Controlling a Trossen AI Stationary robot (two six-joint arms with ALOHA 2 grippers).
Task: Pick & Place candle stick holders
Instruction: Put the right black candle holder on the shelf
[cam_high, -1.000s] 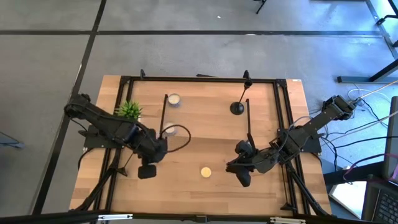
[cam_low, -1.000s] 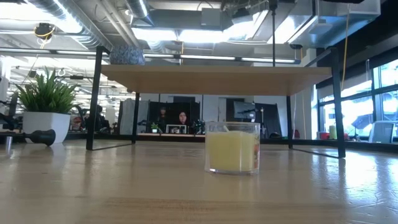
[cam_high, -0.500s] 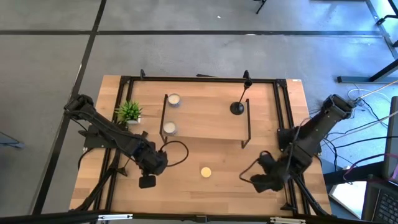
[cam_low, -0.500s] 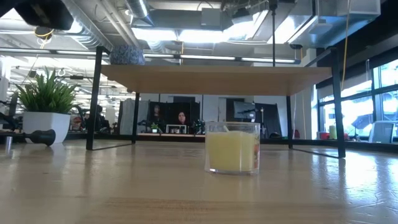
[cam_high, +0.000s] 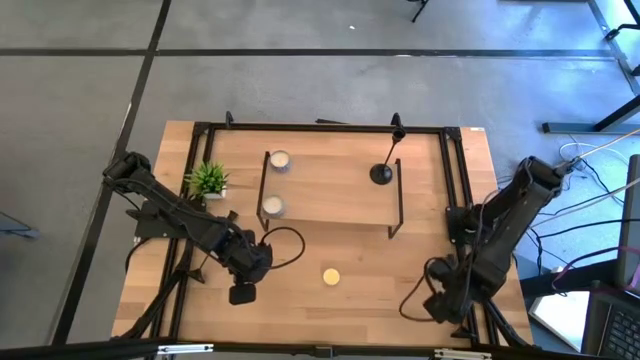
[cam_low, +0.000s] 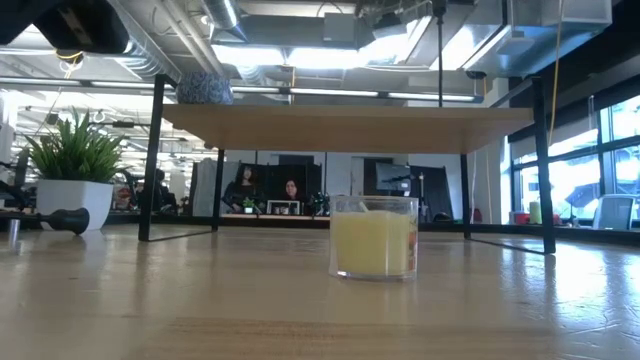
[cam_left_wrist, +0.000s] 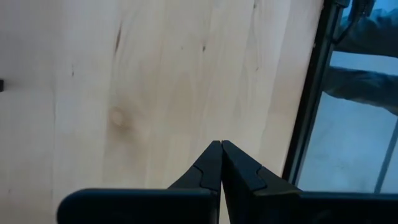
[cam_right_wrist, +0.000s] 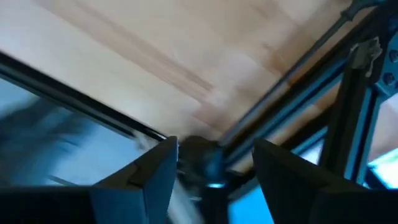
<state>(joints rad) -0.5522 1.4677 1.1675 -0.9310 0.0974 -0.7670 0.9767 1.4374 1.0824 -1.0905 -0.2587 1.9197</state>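
The wooden table (cam_high: 300, 290) is carrying a black-legged wooden shelf (cam_high: 330, 190) across its far half. A candle stick holder (cam_high: 384, 165) is standing upright on the shelf top near its right end, and two small white candles are sitting toward the left end — one (cam_high: 280, 160) at the far edge, one (cam_high: 271, 206) at the near edge. A potted plant (cam_high: 208, 178) is standing on the table just left of the shelf. A yellow candle (cam_high: 331, 276) is resting alone on the open near half — well apart from everything else.
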